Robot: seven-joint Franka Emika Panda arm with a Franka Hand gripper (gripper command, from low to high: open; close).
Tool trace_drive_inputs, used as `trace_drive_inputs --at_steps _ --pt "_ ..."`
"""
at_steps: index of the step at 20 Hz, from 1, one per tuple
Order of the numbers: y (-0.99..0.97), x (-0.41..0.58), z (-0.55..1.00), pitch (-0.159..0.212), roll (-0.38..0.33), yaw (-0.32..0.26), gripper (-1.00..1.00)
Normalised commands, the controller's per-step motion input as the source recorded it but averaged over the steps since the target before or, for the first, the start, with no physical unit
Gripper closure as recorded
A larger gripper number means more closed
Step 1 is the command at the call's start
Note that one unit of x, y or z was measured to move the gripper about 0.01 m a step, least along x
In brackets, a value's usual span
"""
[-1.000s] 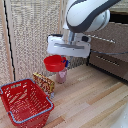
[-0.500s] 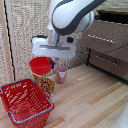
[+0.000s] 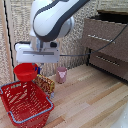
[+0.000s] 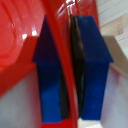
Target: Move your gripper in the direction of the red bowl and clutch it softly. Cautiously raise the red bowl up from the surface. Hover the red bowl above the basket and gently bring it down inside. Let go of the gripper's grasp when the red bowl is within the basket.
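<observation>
- Over the last second the arm has carried the red bowl [image 3: 25,71] toward the exterior view's left and slightly lower; it now hangs over the far edge of the basket [image 3: 30,113], clear of the floor.
- The gripper [image 3: 36,65] is clamped on the bowl's rim, blue fingertips [image 4: 94,70] either side of the thin wall.
- Judged: lowering comes next.
- The bowl is glossy, smooth and shallow; the basket is slotted plastic, rectangular.

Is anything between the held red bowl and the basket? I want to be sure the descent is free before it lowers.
Nothing visible blocks it. The gripper holds the red bowl by its rim, above the basket's far rim. The small box and pinkish cup stand beside the basket, outside the path.
</observation>
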Motion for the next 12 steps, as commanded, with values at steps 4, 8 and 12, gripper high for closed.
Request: trace_drive_inputs --at_steps 4,8,12 --pt "0.53 0.0 -0.63 0.028 -0.135 0.036 1.0" --pt "0.16 0.17 -0.22 0.0 -0.055 0.012 -1.0" --pt "-0.02 0.281 0.36 0.066 0.005 0.036 -1.0"
